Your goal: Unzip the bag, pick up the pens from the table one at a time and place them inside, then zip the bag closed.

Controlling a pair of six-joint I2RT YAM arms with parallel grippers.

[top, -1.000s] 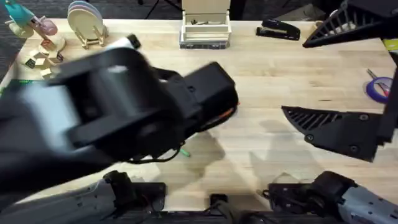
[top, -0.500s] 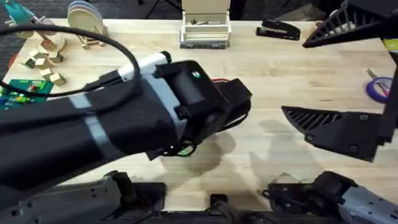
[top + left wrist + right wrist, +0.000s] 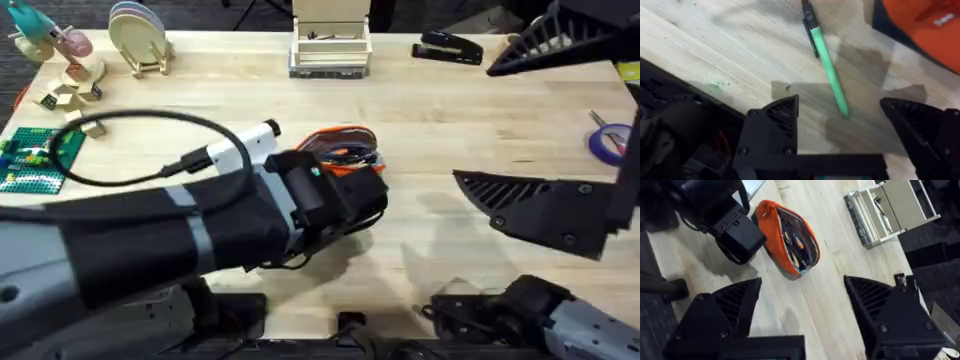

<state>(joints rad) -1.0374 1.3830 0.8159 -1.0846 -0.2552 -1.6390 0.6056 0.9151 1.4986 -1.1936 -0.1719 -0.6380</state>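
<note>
Pens first: the green pen [image 3: 827, 70] lies flat on the bare wooden surface [image 3: 730, 45], dark tip pointing away from the left tool [image 3: 840, 127], which hovers right over its near end with fingers spread wide and nothing between them. That pen sits just beside the orange bag [image 3: 920, 25], a corner of it showing in the left wrist view. From overhead, the left arm reaches across the middle and its wrist covers the spot beside the bag [image 3: 340, 150]. And the bag is unzipped, mouth gaping, dark lining showing, with several thin items already lying inside in the right wrist view [image 3: 790, 237]; I cannot tell whether the black pen is among them.

Over on the other side, the right tool [image 3: 800, 310] hangs high and well apart from the bag, its fingers open and empty too.

Handling, as I judge it: a thin, light, stiff plastic stick, smooth and round, so it may roll or skid if one finger arrives first. Best hold looks like the middle of the barrel, fingers straddling it crosswise and closing square. The bag is soft fabric and will sag and slide when nudged, so the drop into that opening wants a clean angle along its length.
</note>
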